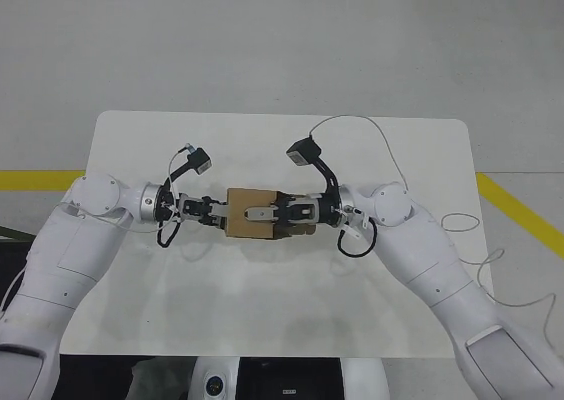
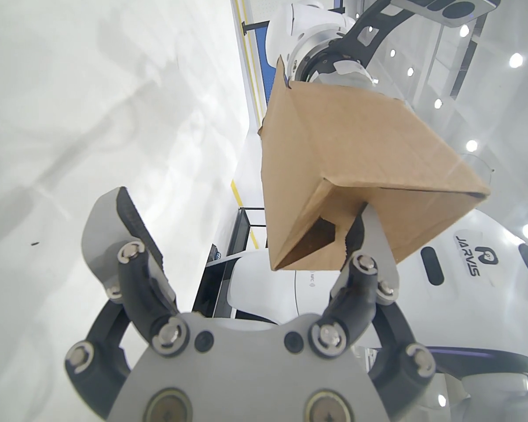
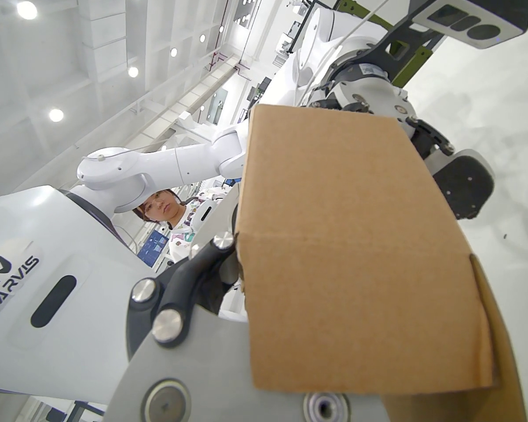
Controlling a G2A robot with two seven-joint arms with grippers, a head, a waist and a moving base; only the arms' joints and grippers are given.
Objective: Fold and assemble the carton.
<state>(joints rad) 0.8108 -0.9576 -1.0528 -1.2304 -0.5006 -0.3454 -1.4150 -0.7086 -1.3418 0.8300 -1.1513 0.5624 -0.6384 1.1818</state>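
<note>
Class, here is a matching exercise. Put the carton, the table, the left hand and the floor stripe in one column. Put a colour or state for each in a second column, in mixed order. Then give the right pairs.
Things:
1 carton
2 table
3 left hand
4 floor stripe

Descriptions:
A white
B open, one finger at the carton's end
C yellow
D brown

Pairs: 1-D; 2-A; 3-B; 4-C

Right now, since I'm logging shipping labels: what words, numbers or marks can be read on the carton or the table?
On the carton: none; its visible faces are plain brown cardboard.
On the table: none; its white top bears no print.
</note>
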